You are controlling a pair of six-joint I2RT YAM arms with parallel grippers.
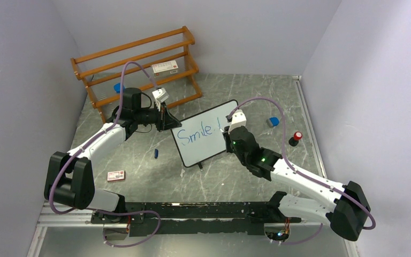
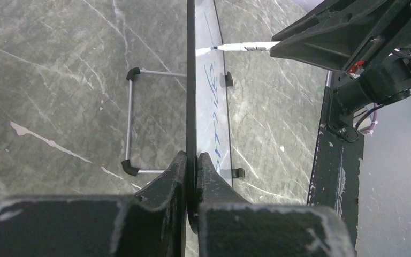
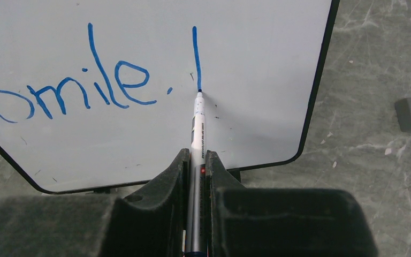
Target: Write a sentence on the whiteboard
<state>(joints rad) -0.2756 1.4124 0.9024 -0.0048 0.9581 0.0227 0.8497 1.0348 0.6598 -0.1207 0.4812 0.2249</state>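
Note:
The whiteboard (image 1: pixel 206 134) stands tilted on its feet mid-table, black-framed. On it the sentence (image 3: pixel 85 88) reads "Smile." in blue, followed by one fresh vertical stroke (image 3: pixel 196 56). My left gripper (image 2: pixel 192 160) is shut on the board's top-left edge (image 2: pixel 190 80); it shows in the top view (image 1: pixel 166 116). My right gripper (image 3: pixel 195 160) is shut on a white marker (image 3: pixel 198 128) whose tip touches the board at the bottom of the stroke. In the top view the right gripper (image 1: pixel 229 128) is at the board's right part.
A wooden rack (image 1: pixel 139 64) with a small box stands at the back left. A blue marker cap (image 1: pixel 156 153) and a red-white box (image 1: pixel 116 175) lie left of the board. A blue eraser (image 1: pixel 273 121) and a red-topped black item (image 1: pixel 295 138) lie to the right.

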